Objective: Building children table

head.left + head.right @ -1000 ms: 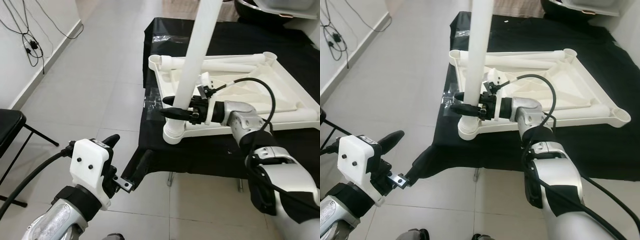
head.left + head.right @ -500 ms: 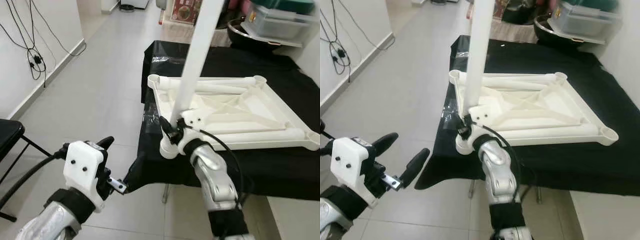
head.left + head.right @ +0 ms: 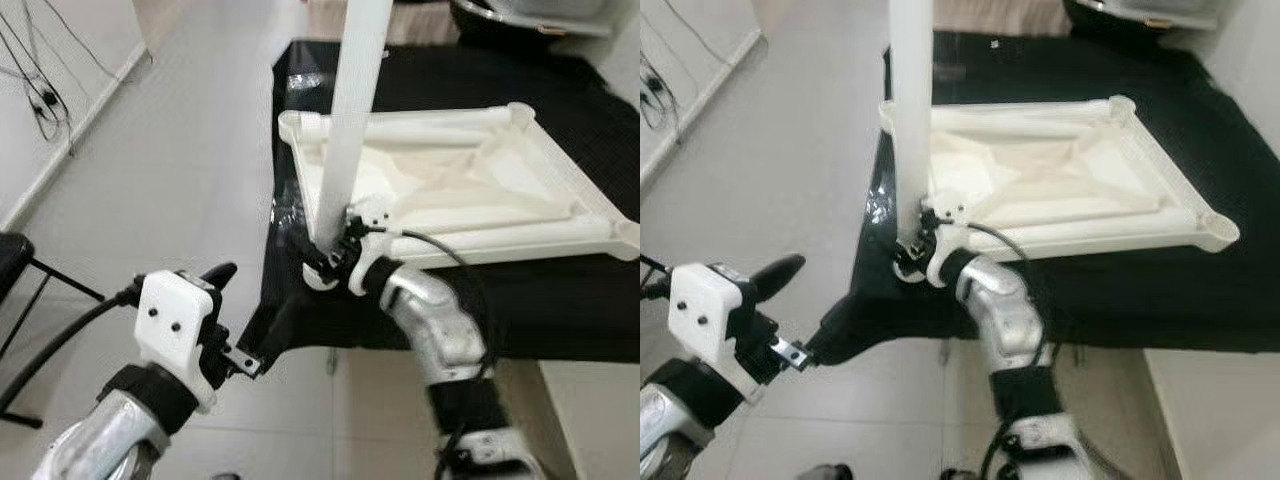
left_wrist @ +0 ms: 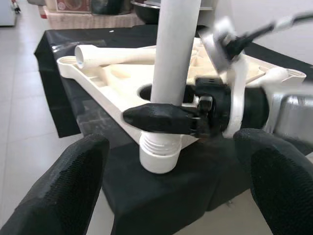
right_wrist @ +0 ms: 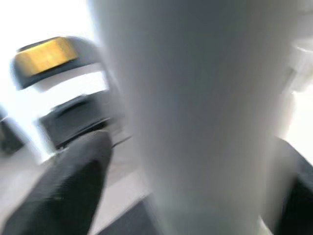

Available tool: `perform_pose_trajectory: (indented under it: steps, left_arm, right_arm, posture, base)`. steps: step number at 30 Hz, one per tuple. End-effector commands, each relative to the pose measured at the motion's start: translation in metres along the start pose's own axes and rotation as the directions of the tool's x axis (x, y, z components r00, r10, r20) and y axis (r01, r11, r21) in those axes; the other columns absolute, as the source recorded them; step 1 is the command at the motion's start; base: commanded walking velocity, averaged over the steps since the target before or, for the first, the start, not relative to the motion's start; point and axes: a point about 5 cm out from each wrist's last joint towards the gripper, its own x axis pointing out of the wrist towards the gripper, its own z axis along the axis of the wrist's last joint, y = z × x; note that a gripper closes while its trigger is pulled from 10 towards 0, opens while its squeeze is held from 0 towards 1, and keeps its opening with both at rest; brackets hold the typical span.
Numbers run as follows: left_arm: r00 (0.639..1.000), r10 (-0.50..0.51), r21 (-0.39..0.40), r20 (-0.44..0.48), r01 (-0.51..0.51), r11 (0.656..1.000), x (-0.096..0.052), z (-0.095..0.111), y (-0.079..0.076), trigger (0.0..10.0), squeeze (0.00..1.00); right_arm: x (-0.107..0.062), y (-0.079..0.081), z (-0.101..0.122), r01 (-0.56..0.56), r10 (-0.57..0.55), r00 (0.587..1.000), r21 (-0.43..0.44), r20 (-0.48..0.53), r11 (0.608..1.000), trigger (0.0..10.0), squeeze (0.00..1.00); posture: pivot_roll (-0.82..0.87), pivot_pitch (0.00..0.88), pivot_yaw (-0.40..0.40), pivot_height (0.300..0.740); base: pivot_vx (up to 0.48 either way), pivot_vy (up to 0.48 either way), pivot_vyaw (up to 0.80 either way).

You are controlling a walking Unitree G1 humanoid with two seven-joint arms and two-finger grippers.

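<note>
The white tabletop [image 3: 470, 175] lies upside down on a worktop [image 3: 560, 300] draped in black cloth. A white table leg [image 3: 345, 130] stands upright in the corner socket [image 4: 159, 156] nearest the robot's left side. The right gripper [image 3: 322, 262] is clenched around the base of this leg, just above the socket, with one black finger [image 4: 161, 117] lying across the front of the tube; in the right wrist view the leg sits between the two black fingers [image 5: 73, 186]. The left gripper [image 3: 245, 320] hovers released, fingers spread wide, over the tiled floor [image 3: 180, 180], well apart from the leg and higher than the worktop's edge, pointing toward that same corner
</note>
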Motion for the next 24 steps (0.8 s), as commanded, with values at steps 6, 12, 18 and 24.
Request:
perform_pose_trajectory:
  steps: [6,12,18,24]
  left_arm:
    - [1.0,-0.019,-0.017,-0.017,0.019,1.0,-0.002,-0.003,-0.005,10.0,0.0]
    - [1.0,-0.008,-0.015,-0.02,0.007,1.0,-0.003,-0.003,-0.003,10.0,0.0]
    - [1.0,-0.002,-0.016,-0.023,0.002,1.0,-0.004,-0.004,-0.003,10.0,0.0]
    - [1.0,-0.003,-0.023,-0.029,0.002,1.0,-0.005,-0.005,-0.004,10.0,0.0]
  right_arm:
    - [0.012,-0.013,0.018,-0.369,0.36,0.929,-0.127,-0.088,0.921,10.0,0.0]
    - [0.022,-0.016,0.041,-0.475,0.472,0.88,-0.11,-0.056,0.873,10.0,0.0]
    - [0.025,-0.022,0.059,-0.565,0.564,0.825,-0.085,-0.03,0.821,8.4,0.0]
    - [0.014,-0.035,0.052,-0.547,0.547,0.837,-0.057,-0.021,0.835,0.0,0.0]
  posture:
    - [0.28,0.233,-0.105,0.74]
    - [0.3,0.248,-0.108,0.74]
    - [0.31,0.26,-0.103,0.74]
    - [0.31,0.254,-0.097,0.74]
  base:
    - [0.0,0.0,0.0]
    - [0.0,0.0,0.0]
    - [0.0,0.0,0.0]
    - [0.0,0.0,0.0]
